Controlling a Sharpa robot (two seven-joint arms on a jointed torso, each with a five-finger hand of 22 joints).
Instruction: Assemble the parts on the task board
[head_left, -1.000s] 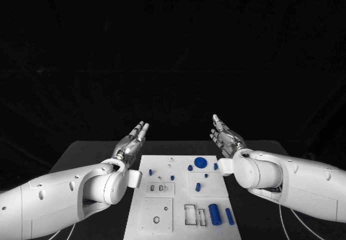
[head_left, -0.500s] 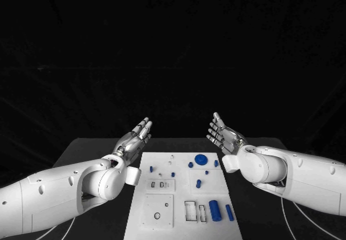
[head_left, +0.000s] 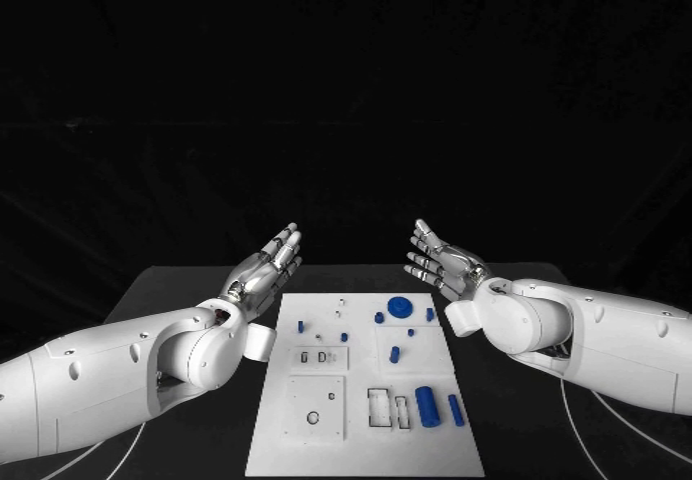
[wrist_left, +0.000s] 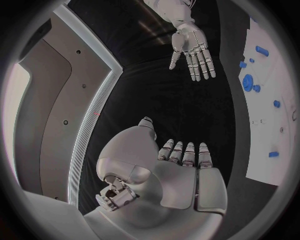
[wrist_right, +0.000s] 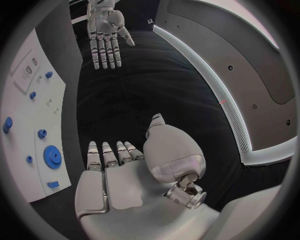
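The white task board (head_left: 365, 445) lies in the middle of the black table. On it sit a round blue gear (head_left: 400, 306), small blue pegs (head_left: 394, 353) and two blue cylinders (head_left: 427, 403) near the front right. My left hand (head_left: 265, 270) hovers above the table beyond the board's far left corner, fingers straight and apart, holding nothing. My right hand (head_left: 440, 264) hovers past the far right corner, also spread and empty. The left wrist view shows my left hand (wrist_left: 181, 172), the right hand (wrist_left: 192, 47) and the board (wrist_left: 269, 125). In the right wrist view lie my right hand (wrist_right: 122, 175), left hand (wrist_right: 106, 30) and the gear (wrist_right: 52, 156).
The board has rectangular slots (head_left: 381, 421) and round holes (head_left: 312, 418) near its front. Black tabletop (head_left: 188, 290) runs along both sides of the board. The arms (head_left: 101, 375) flank the board left and right.
Both hands have tilted their palms further inward. The whole picture has shifted, so the camera has moved.
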